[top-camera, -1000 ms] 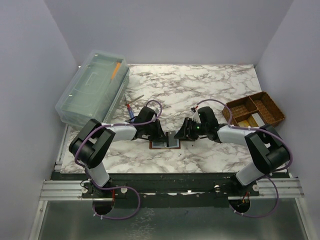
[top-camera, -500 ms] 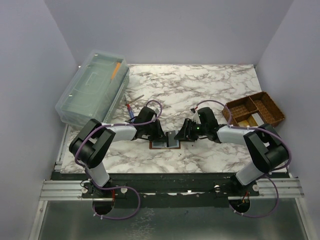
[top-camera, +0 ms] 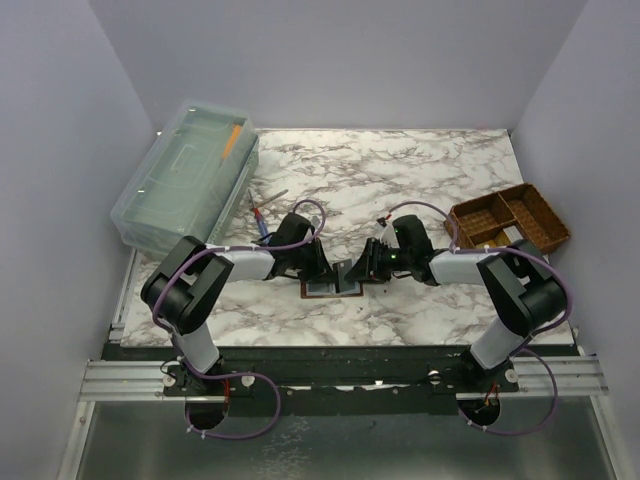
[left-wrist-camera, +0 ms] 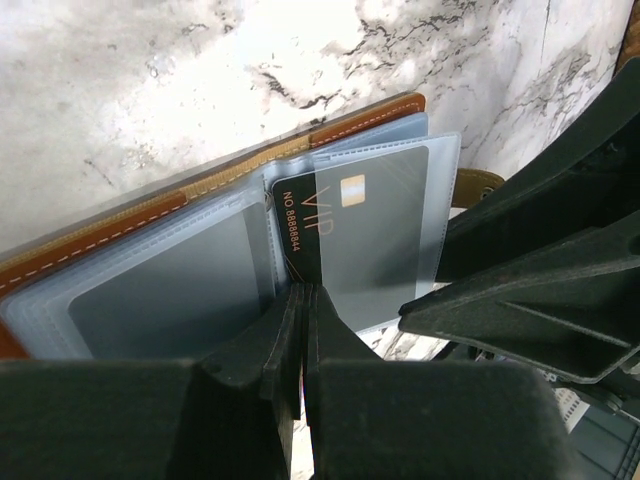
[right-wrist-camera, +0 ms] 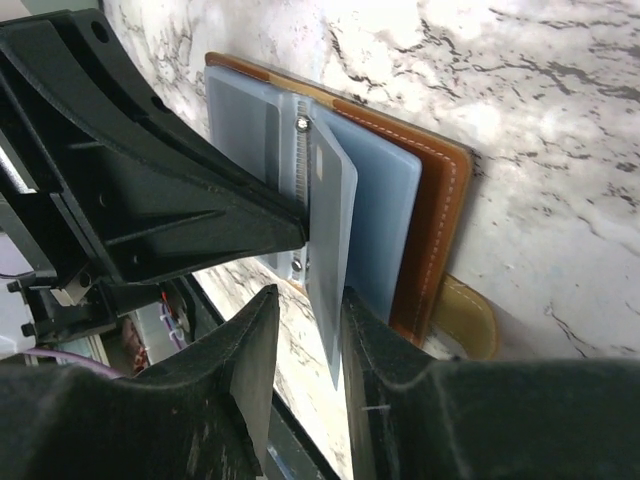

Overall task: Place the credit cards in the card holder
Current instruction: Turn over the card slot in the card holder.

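The card holder (top-camera: 322, 291) lies open on the marble, tan leather outside with clear grey-blue sleeves; it also shows in the left wrist view (left-wrist-camera: 370, 112) and the right wrist view (right-wrist-camera: 440, 200). A dark credit card (left-wrist-camera: 350, 225) marked VIP sits inside one sleeve. My left gripper (left-wrist-camera: 303, 297) is shut, its tips at the sleeves' spine. My right gripper (right-wrist-camera: 305, 340) is open, with that sleeve (right-wrist-camera: 330, 250) standing on edge between its jaws, against the right finger. In the top view the left gripper (top-camera: 318, 270) and the right gripper (top-camera: 360, 270) meet over the holder.
A brown woven divided basket (top-camera: 510, 218) stands at the right. A clear plastic box (top-camera: 185, 178) stands at the back left, with pens (top-camera: 262, 214) lying beside it. The holder's snap tab (right-wrist-camera: 465, 315) sticks out on the marble.
My right gripper has moved a little left towards the holder, and the sleeve now stands up more steeply. The left gripper has stayed in place.
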`<state>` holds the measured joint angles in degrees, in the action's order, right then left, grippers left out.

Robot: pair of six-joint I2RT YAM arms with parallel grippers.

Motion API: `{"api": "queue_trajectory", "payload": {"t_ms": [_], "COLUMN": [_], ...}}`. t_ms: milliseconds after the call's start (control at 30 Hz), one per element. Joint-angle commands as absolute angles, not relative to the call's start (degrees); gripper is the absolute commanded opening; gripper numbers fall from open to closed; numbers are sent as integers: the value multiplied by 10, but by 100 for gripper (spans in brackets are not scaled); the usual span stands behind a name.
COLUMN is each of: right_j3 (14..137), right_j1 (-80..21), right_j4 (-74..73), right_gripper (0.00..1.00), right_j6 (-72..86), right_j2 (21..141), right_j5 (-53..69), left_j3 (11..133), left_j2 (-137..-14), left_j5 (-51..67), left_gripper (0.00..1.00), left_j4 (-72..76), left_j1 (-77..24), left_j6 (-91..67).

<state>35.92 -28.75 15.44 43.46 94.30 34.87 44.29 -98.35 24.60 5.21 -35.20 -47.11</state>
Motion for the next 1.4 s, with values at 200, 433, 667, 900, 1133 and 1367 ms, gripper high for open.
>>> {"api": "queue_trajectory", "payload": {"t_ms": [200,433,667,900,1133,1367], "right_j3": [349,355,382,442,494,491], "right_j1": [-287,-287,-303,-355,-402,-366], "right_j4": [208,200,165,119,165,75], "right_gripper": [32,33,36,39,43,47], "right_j6": [457,449,428,422,438,387], "right_j2": [951,966,958,970,1016,915], "right_j5": [379,377,364,311,366,310], "left_j3": [465,468,462,489,522,540], "left_j2": [-985,-958,-864,-748,-673,-700], "left_j5": [262,261,243,194,144,191], "left_gripper": [7,10,22,31,36,40], "left_j4": [67,47,-31,-138,-202,-205], "left_j1": [-353,-353,-330,-304,-276,-272], "left_j6": [-476,-470,-437,-384,-345,-339]}}
